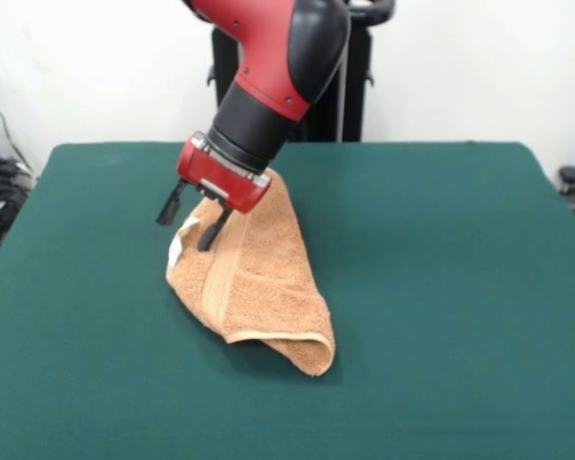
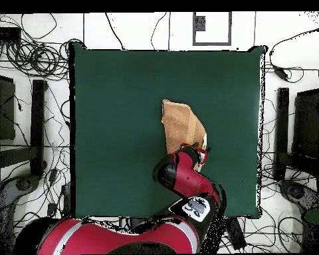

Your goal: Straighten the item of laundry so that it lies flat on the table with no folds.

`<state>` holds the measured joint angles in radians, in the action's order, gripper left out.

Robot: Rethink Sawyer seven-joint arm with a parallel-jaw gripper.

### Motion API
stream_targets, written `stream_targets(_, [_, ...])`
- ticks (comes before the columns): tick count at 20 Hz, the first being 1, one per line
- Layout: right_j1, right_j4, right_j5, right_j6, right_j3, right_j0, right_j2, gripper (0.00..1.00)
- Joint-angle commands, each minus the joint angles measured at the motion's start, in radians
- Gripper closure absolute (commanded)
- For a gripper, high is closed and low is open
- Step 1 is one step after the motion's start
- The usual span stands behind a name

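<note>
**Risk: pinching two layers at the tagged edge**

Folded over on the table [image 1: 441,287], a little left of centre in the front view: the towel [image 1: 259,278], doubled into a rough triangle, fat rolled fold at the near tip, woven band running lengthwise down the left side, white tag [image 1: 176,247] poking out at the left edge. Hanging over the far-left part of the cloth: the gripper [image 1: 190,218], tilted, fingers spread apart, nothing between them; one fingertip outside the towel's edge, the other over the cloth just beside the tag. Contact with the fabric hard to judge.

Likely trouble from here, as a judgement only:
- Closing on both layers at once, so the fold simply travels along instead of opening.
- Catching only the tag or a few terry loops, then slipping free under drag from the felt.
- Pulling toward the near tip rather than outward, tightening the roll.
- Pressing low enough to scrape felt and bunch the edge.

From overhead, arm covering the robot-side end of the towel [image 2: 179,123], so layer count there not checkable.
</note>
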<state>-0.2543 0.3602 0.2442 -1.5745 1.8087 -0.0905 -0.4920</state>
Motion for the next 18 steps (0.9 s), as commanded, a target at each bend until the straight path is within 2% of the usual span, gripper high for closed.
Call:
stream_targets(1, [0.014,0.003,0.023,-0.256,0.036,-0.01,0.145,0.0])
stream_targets(3, [0.015,0.008,0.02,-0.258,0.036,-0.013,0.145,0.0])
stream_targets(4, [0.016,0.011,0.019,-0.259,0.036,-0.015,0.145,1.0])
stream_targets(14, [0.014,0.008,0.014,-0.256,0.031,-0.014,0.153,1.0])
stream_targets(18, [0.018,0.034,-0.002,-0.247,0.022,-0.047,0.123,1.0])
